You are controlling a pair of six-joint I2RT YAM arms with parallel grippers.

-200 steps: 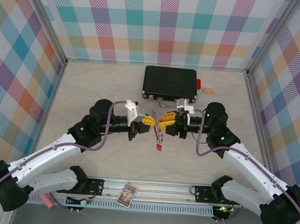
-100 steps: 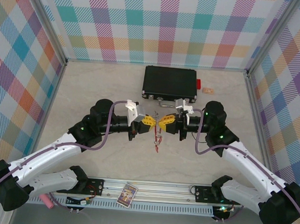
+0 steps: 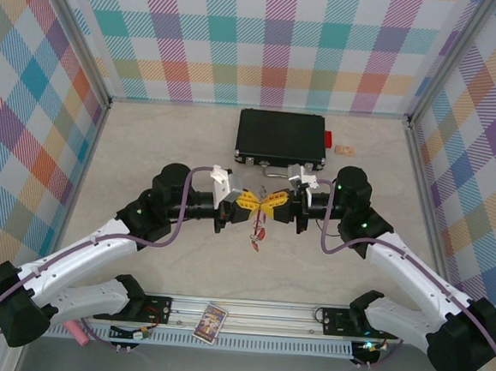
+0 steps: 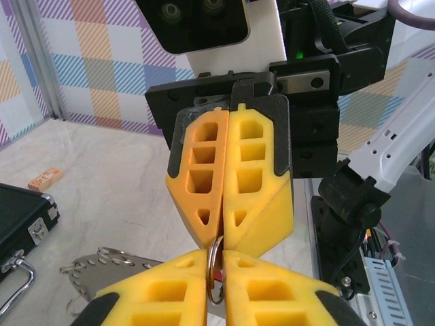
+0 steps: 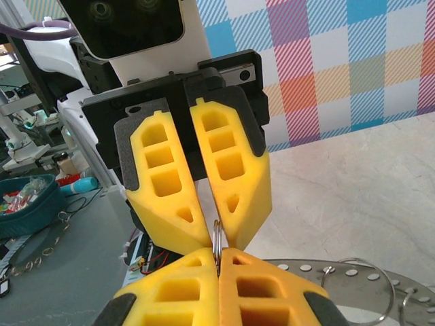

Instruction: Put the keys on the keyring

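keyring point(image 4: 215, 263) pinched by closed right fingers, left fingers point(image 4: 160, 293) slightly open around it, black case point(image 3: 282, 138) shut.

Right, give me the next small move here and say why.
Probably hold the left gripper firm and ease the right gripper back a little along the silver ring. The right is shut and the left still closing on that one ring with their yellow tips butted together, so hardly any wire is exposed for threading; a red-tagged key hangs beneath.

Overhead looks down; close wrist cameras face each other, sharing keyring point(image 4: 215, 268).
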